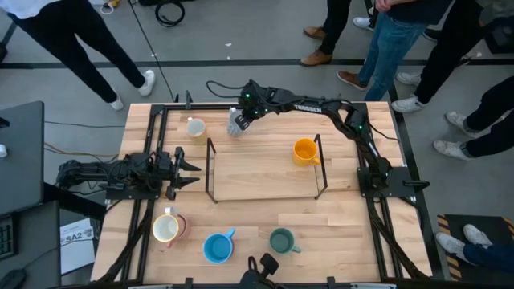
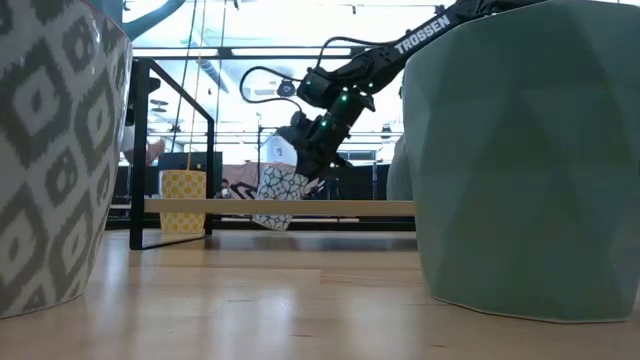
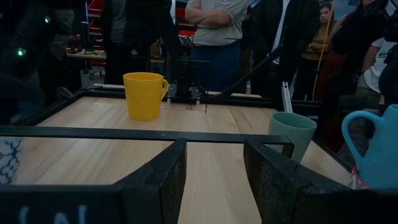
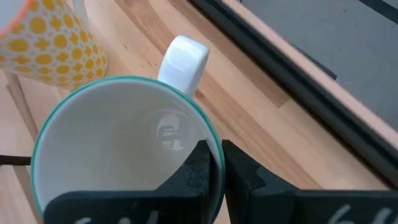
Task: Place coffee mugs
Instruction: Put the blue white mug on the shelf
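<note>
The work surface is a pale wooden table [image 1: 257, 225] with visible grain, carrying a thin black metal rack frame [image 1: 210, 168] around its middle; in the high view the orange mug [image 1: 304, 150] stands at that frame's right end, so placement appears to have begun, and most mugs look still to be placed. The right gripper [image 1: 238, 121] is extended across the far side of the table, its fingers pressed together on the rim wall of a patterned white mug [image 1: 234, 123], one finger inside the bowl and one outside. The low view shows this mug tilted and lifted clear of the table, hanging directly below the gripper. The right wrist view shows its glossy white glazed interior, a thin teal rim line and a rounded white loop handle about a quarter-turn round the rim from the fingers. Just beside the gripper stands a cream mug with yellow dot print [image 1: 195, 127], upright on the table. Well apart from the right gripper, at the near edge, rest a cream-yellow mug [image 1: 166, 228] with a pink mug [image 1: 181, 225] touching it, a blue mug [image 1: 217, 247] and a dark green mug [image 1: 282, 240], all handled ceramic. The left gripper [image 1: 189, 168] waits at the left end of the frame, fingers spread and empty, facing along the rack toward the orange mug.
</note>
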### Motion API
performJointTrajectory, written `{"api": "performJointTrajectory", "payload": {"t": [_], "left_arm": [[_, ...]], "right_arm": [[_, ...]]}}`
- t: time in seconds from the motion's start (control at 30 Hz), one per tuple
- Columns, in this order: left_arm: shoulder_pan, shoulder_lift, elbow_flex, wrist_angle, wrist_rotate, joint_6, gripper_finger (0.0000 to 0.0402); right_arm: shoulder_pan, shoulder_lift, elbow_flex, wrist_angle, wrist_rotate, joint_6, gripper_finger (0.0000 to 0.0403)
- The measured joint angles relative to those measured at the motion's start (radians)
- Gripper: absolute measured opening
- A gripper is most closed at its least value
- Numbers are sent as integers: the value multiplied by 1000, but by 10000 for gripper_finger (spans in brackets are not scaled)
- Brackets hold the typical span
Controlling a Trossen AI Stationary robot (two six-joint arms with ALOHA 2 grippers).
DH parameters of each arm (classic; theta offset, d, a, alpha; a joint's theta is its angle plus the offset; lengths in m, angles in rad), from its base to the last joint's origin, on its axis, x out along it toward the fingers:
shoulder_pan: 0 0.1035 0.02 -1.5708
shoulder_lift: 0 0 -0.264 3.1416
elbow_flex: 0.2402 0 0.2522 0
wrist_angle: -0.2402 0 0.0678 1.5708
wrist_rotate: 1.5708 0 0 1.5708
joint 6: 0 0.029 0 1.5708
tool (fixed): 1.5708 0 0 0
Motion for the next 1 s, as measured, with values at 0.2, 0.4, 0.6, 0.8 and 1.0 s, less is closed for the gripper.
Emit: {"api": "performJointTrajectory", "payload": {"t": [0.2, 0.4, 0.6, 0.8, 1.0], "left_arm": [[0, 0, 0, 0, 0, 0, 167], [0, 0, 0, 0, 0, 1, 167], [0, 0, 0, 0, 0, 1, 167], [0, 0, 0, 0, 0, 1, 167], [0, 0, 0, 0, 0, 1, 167]], "right_arm": [[-6, -67, 0, -37, -17, -10, 26], [-5, -168, 0, -109, -29, -59, 26], [7, -263, 0, -236, -73, -112, 26], [47, -359, 1, -387, -89, -180, 26], [122, -444, 2, -528, -185, -304, 26]]}}
